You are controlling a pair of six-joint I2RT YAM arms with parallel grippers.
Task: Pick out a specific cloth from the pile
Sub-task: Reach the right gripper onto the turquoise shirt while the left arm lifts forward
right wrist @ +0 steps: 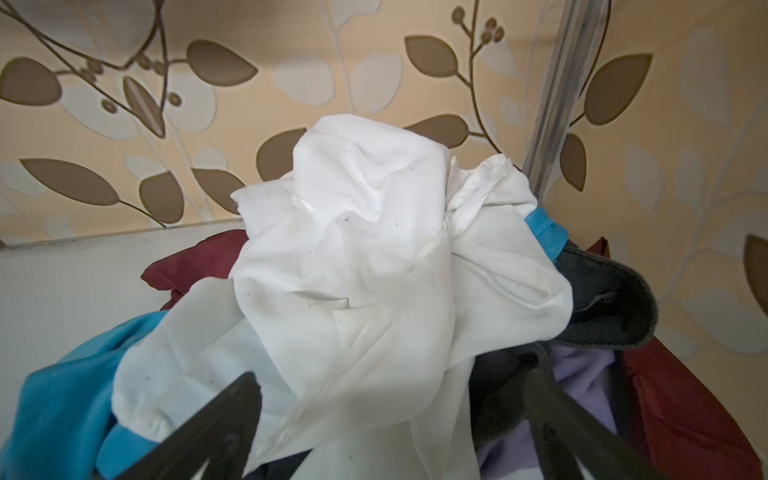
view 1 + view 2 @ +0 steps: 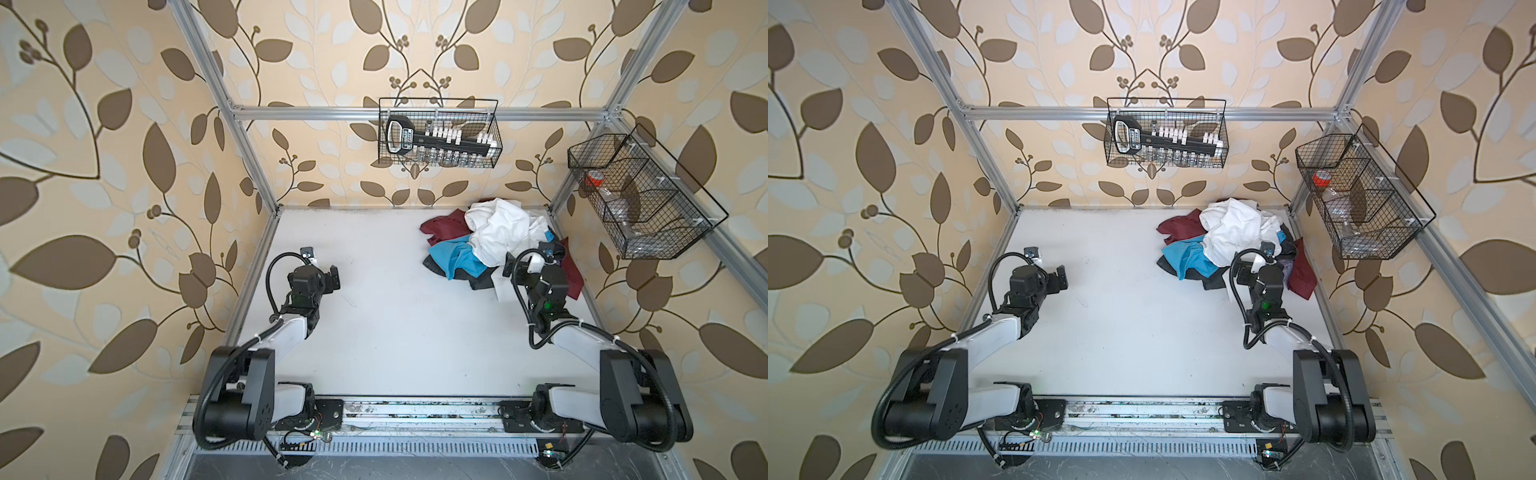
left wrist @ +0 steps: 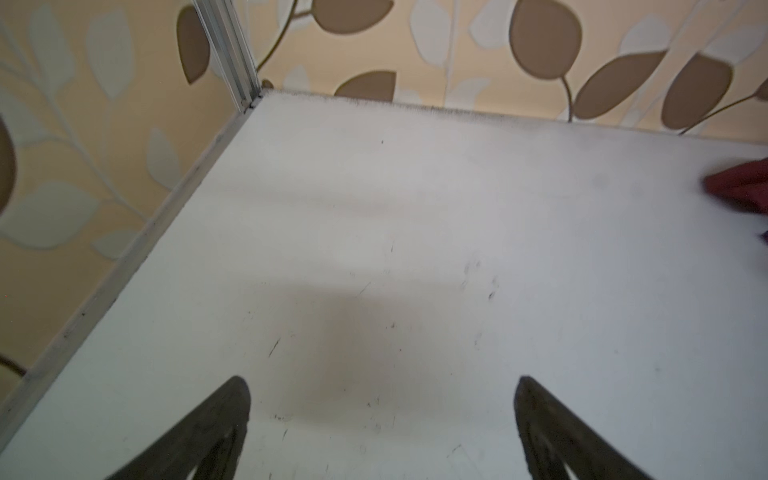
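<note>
My right fingers [image 1: 224, 419] are spread wide and hold nothing. They hang over the near edge of the pile [image 2: 440, 226], which sits at the far right corner of the counter [image 2: 374, 332]. Right ahead of them the white cloth [image 1: 365, 249] is heaped on top; I cannot tell whether a fingertip touches it. The cloth [image 2: 451, 255] I am after, turquoise blue, pokes out on the pile's left side in both top views. It is partly tucked under the white one and lies over a dark grey garment [image 2: 478, 280]. From my right wrist it shows beside one finger [image 1: 54, 395]. Maroon cloth [image 1: 195, 266] lies behind it, and lavender fabric [image 1: 582, 374] is by the other finger. My left fingers [image 3: 216, 424] are wide apart too, empty, over bare counter and well apart from the pile.
</note>
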